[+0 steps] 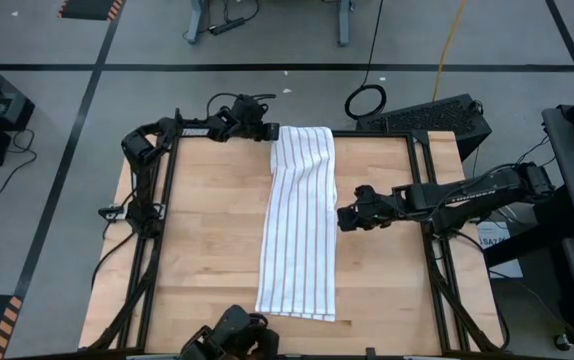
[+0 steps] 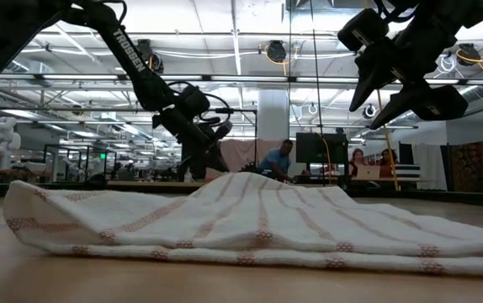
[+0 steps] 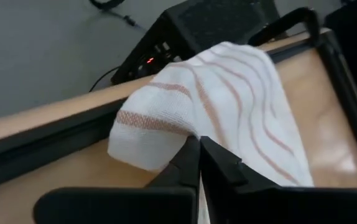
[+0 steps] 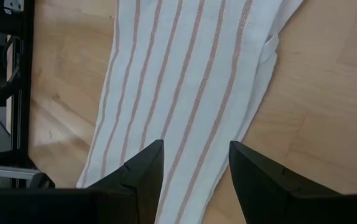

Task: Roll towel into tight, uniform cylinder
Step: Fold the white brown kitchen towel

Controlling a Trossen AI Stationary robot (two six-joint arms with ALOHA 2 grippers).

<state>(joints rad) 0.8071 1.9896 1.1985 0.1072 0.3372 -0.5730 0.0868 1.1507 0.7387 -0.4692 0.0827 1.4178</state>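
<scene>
Towel (image 1: 299, 222) lying as a long flat strip down the middle of the high view, far end draped over the table (image 1: 197, 230) edge, no roll begun. Left gripper (image 1: 264, 131) at upper centre pinched shut on that end; right gripper (image 1: 345, 216) parted, hovering beside the strip's right edge. Pinch plain only from the left wrist; hump in the cloth only from the low view.

Two dark jointed arms, black cables along links; left arm white lettering ("TROSSEN"); wedge-shaped matte black fingers (image 4: 142, 171).
</scene>
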